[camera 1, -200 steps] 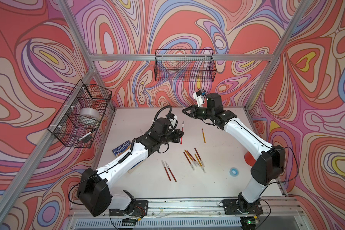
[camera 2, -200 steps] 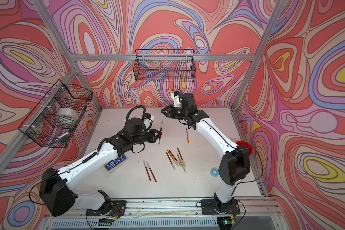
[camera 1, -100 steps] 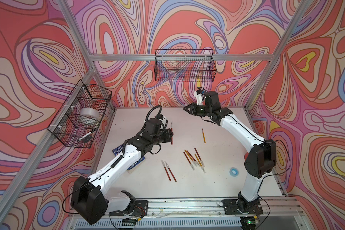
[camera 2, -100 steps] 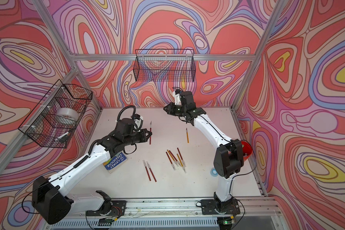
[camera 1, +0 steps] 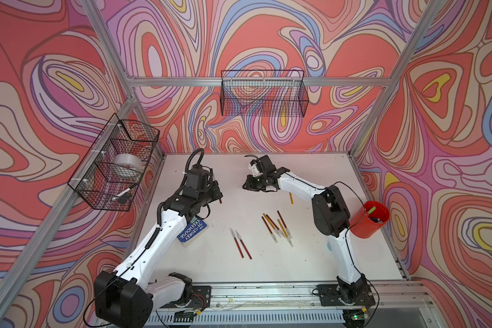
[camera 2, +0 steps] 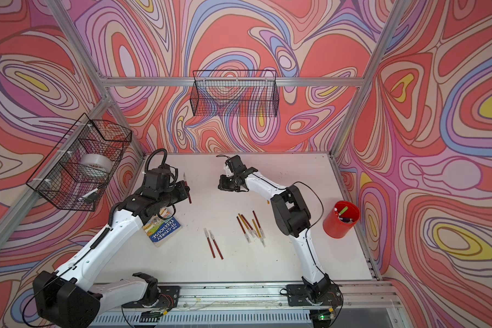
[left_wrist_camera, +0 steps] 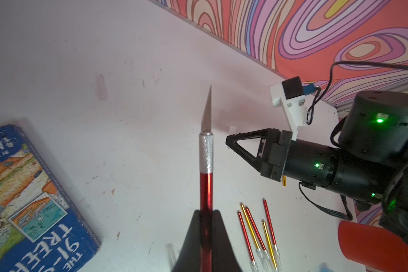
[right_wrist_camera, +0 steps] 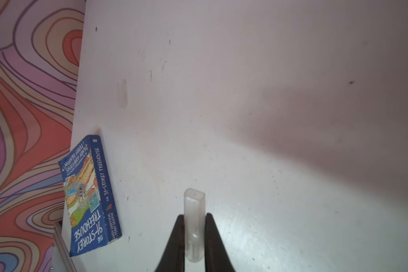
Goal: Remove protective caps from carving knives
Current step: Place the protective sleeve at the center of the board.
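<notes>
Past the front rail point(camera 1: 267, 288), two knives point(camera 1: 237, 243) with red handles lie side by side mid-bench point(camera 1: 210, 269), whitish caps point(camera 1: 231, 231) on their far ends. Just right of them and slightly farther, five knives point(camera 1: 267, 225) lie in a loose fan (three red, two yellow in the left wrist view), their capped ends toward the front. One book point(camera 1: 192, 231) lies to the left, a corner under the left forearm. One red cup point(camera 1: 369, 224) stands at the right edge holding a green pen point(camera 1: 371, 210) and a few others I cannot count. Farther on, a yellow knife point(camera 1: 291, 198) is half hidden by the right arm. The left end effector point(left_wrist_camera: 206, 215) is pressed together on a red knife point(left_wrist_camera: 206, 188), held off the bench left of centre with the blade bare. That makes nine knives in view. The right end effector point(right_wrist_camera: 194, 215) pinches one cap point(right_wrist_camera: 194, 202), whose open end sticks out past the fingertips. The two end effectors are well apart, with open bench between them. More open bench runs behind them to the back wall and across the near right corner. Walls close off the left, back and right edges. A loose cap point(right_wrist_camera: 122, 93) lies beyond the book near the left edge. There are two wire baskets. The left basket point(camera 1: 111, 167) holds one tape roll point(camera 1: 127, 166) and one marker point(camera 1: 122, 194), and the back basket point(camera 1: 263, 96) hangs on the far wall.
</notes>
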You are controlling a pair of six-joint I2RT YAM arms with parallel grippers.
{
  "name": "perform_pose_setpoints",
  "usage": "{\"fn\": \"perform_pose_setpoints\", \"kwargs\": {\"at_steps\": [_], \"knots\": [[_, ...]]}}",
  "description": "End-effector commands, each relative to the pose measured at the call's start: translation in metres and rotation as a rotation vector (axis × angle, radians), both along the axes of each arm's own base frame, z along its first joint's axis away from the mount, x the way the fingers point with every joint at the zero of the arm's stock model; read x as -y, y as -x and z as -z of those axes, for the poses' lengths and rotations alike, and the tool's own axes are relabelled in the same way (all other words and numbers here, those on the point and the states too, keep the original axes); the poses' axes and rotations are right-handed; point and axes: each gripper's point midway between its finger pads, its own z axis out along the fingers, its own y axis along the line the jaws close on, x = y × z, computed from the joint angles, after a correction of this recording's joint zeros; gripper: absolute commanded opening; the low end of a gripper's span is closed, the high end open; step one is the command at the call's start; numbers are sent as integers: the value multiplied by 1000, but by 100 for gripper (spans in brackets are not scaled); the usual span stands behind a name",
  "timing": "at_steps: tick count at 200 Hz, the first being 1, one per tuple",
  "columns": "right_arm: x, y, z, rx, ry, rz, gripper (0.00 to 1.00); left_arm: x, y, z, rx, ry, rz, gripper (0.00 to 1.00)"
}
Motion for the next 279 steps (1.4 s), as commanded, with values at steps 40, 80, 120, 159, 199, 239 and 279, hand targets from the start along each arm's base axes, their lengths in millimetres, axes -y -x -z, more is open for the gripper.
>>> {"fn": "perform_pose_setpoints", "kwargs": {"at_steps": [40, 80, 120, 159, 199, 239, 279], "knots": [[-77, 12, 24, 40, 53, -100, 0, -33, 5, -38, 81, -88, -108, 0], [-105, 13, 34, 30, -24, -120, 0, -32, 5, -35, 72, -91, -90, 0], [-118, 17, 54, -16, -49, -127, 0, -24, -2, -18, 36, -71, -66, 0], [-120, 22, 67, -31, -37, -131, 7, -17, -10, -6, 8, -52, -47, 0], [-118, 23, 73, -38, -23, -123, 20, -12, -14, 3, -14, -40, -30, 0], [-117, 24, 73, -43, -27, -118, 28, -10, -14, 7, -20, -31, -25, 0], [-115, 25, 70, -39, -26, -118, 28, -9, -13, 6, -23, -21, -21, 0]]}}
